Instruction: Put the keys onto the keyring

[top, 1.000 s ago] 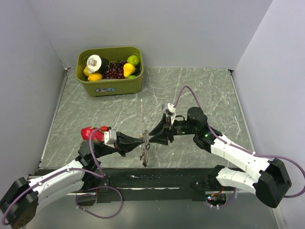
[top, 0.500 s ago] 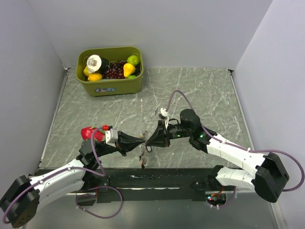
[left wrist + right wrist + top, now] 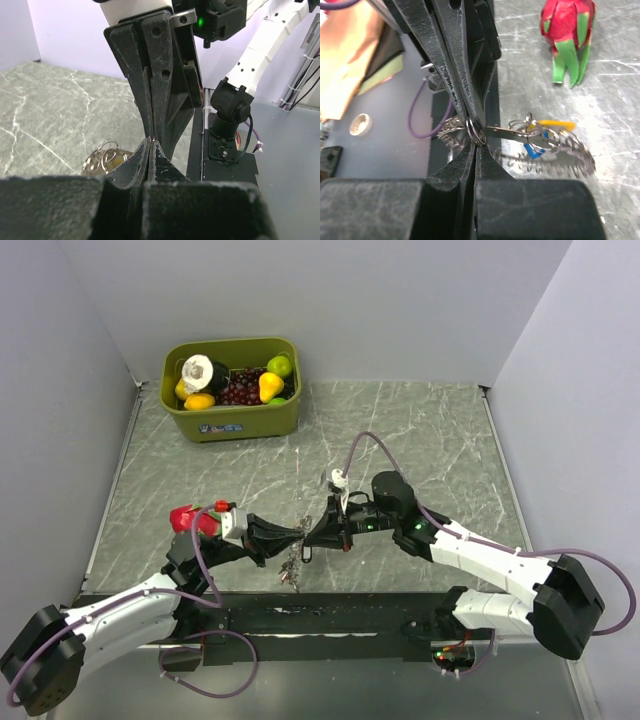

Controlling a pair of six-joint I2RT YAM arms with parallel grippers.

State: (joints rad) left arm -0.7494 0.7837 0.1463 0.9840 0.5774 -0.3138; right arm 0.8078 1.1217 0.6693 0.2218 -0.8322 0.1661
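My left gripper (image 3: 299, 532) and my right gripper (image 3: 309, 533) meet tip to tip above the near middle of the table. Both are shut on a small ring of the keyring (image 3: 476, 133). The rest of the keyring (image 3: 292, 562), a limp chain of grey rings, hangs below the tips and shows in the right wrist view (image 3: 565, 150) and left wrist view (image 3: 101, 156). On it hang the keys: a silver key blade (image 3: 506, 131), a yellow head (image 3: 556, 123) and a blue head (image 3: 534, 150). The red and black keys barely show.
A green bin (image 3: 232, 421) with toy fruit stands at the far left. A red and green dragon fruit toy (image 3: 187, 519) lies by my left arm and shows in the right wrist view (image 3: 567, 27). The black base rail (image 3: 320, 615) runs along the near edge.
My right arm has stretched further left and lower toward the left gripper. The hanging keyring has swung slightly left. My left gripper has hardly moved.
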